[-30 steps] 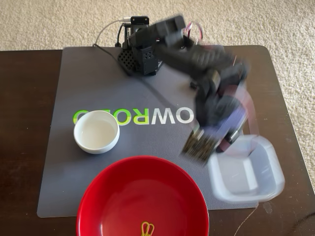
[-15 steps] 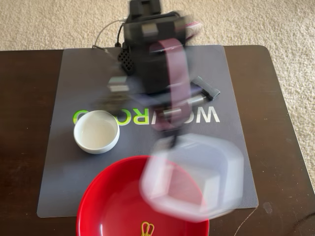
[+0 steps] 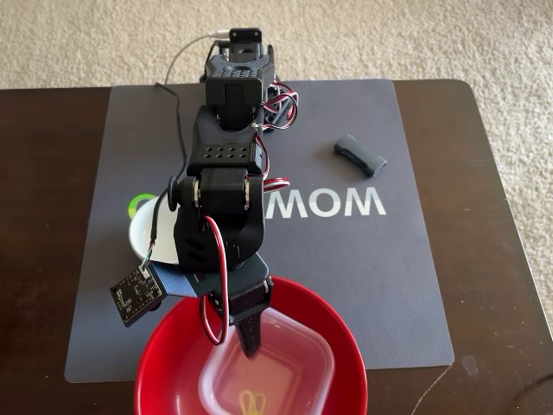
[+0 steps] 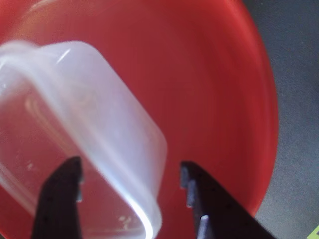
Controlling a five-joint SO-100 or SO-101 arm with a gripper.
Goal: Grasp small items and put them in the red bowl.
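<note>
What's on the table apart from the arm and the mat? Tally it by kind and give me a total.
Bowls: 2, the red bowl and the white bowl, which is partly hidden behind the arm.
Clips: 2, the yellow-green clip seen through the container, and the dark grey clip on the mat.
Containers: 1, the clear container in the red bowl.
Total: 5

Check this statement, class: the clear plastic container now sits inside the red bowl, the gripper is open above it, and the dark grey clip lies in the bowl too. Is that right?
One part is wrong. The fixed view shows the dark grey clip on the grey mat, not in the red bowl. The clear plastic container does sit inside the bowl, and the wrist view shows the gripper open above it.
</note>
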